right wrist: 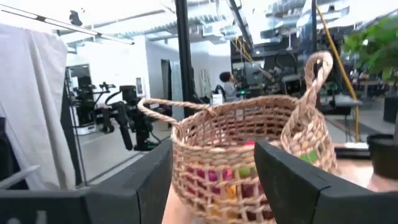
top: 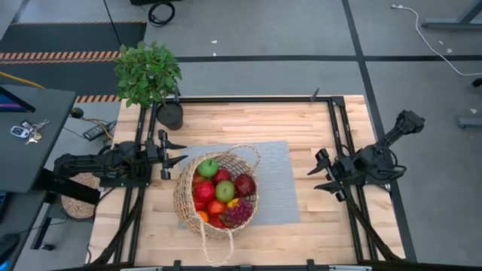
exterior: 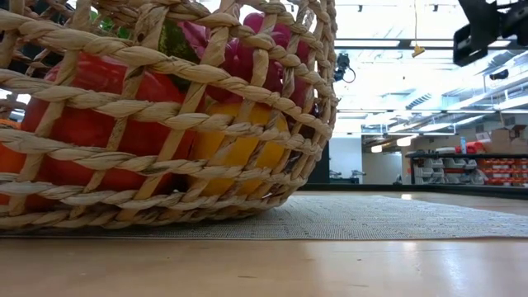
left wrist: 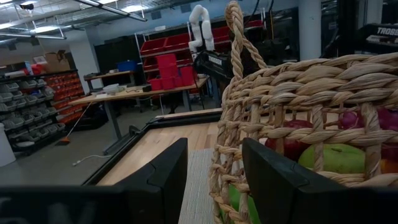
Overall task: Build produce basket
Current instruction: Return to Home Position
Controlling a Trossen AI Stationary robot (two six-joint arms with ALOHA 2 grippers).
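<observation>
The basket (top: pixel 217 194), round and woven of tan wicker, stands by its bottom on a grey mat (top: pixel 279 181) at the table's middle. The produce fills it: a green apple (top: pixel 208 167), red apples (top: pixel 205 192), purple grapes (top: pixel 239 213). One looped handle (top: pixel 242 154) stands at its far rim, and the other (top: pixel 215 248) lies toward the near edge. My left gripper (top: pixel 175 150) waits open just left of the basket (left wrist: pixel 298 124). My right gripper (top: pixel 322 175) is open at the table's right side, pointing at the basket (right wrist: pixel 249 155) from a distance.
A leafy potted plant (top: pixel 148 73) in a black pot (top: pixel 170 115) stands at the table's far left corner. A black frame (top: pixel 339 120) runs along the table's sides. Bare wood lies between the mat and my right gripper.
</observation>
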